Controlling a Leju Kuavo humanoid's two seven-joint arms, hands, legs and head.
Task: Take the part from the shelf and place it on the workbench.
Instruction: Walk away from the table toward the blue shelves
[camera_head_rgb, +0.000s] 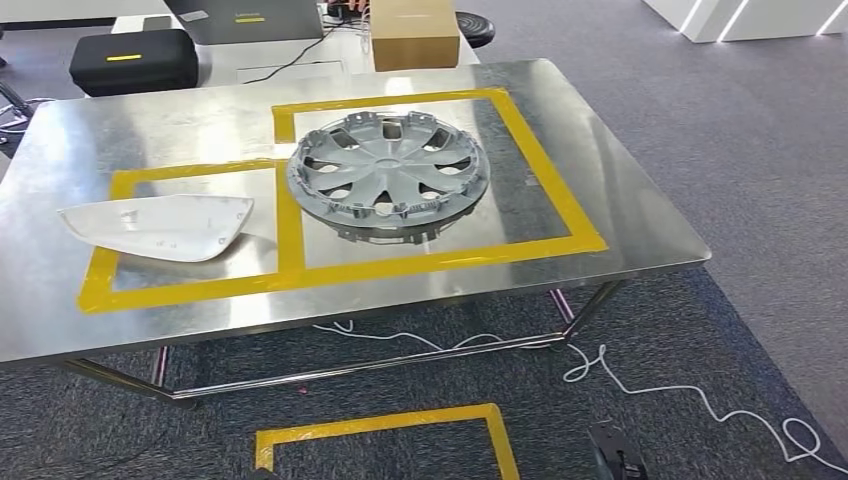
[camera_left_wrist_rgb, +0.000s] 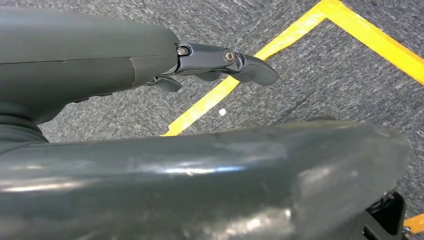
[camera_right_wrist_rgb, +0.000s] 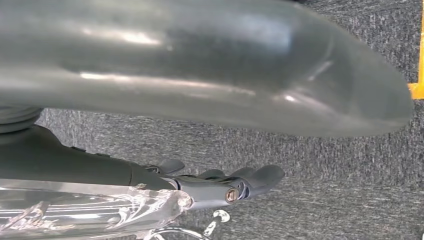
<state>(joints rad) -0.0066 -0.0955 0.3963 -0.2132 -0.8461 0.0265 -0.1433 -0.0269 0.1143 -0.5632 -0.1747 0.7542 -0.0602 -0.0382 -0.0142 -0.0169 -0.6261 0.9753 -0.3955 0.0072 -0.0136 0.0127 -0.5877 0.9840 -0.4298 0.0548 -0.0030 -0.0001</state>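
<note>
wheel cover (camera_head_rgb: 387, 176) lies on steel workbench (camera_head_rgb: 620, 205), inside yellow tape.

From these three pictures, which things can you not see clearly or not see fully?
- Cardboard box: top cut by the head view's edge.
- Floor tape square: lower part cut by the edge.
- Left hand: palm hidden by the thumb.
- Right hand: wrinkled clear plastic beside it; whether it holds it, unclear.

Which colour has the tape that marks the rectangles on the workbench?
Yellow. The tape shows best in the head view, around the hubcap.
</note>
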